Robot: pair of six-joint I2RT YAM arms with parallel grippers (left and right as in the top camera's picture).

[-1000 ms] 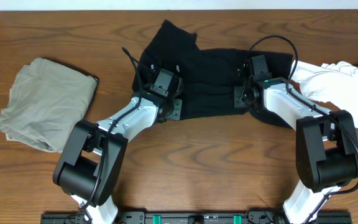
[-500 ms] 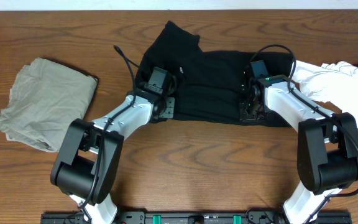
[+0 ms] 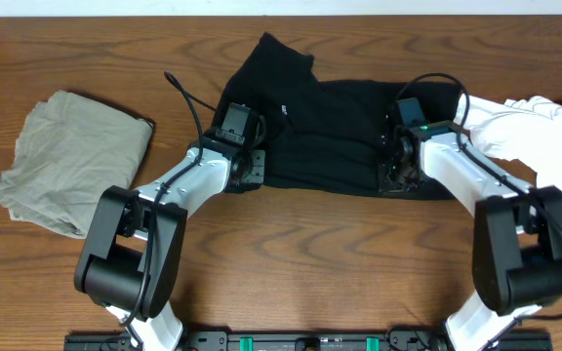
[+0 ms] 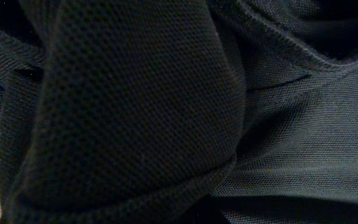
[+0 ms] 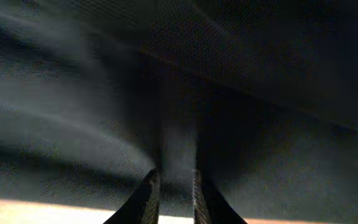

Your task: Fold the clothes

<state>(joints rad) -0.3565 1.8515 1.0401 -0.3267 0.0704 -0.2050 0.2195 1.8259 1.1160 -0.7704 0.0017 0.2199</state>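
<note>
Overhead, the left gripper (image 3: 244, 146) has slid toward the left edge of the table (image 3: 310, 253), drawing the near hem of the black garment (image 3: 325, 136) straight at the far middle. It stays clenched on pinched cloth, with the right gripper part open at the garment, which suggests they are stretching the garment flat before a fold.

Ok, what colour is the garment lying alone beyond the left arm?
The garment is plain grey-beige, no pattern; the overhead view shows it best.
</note>
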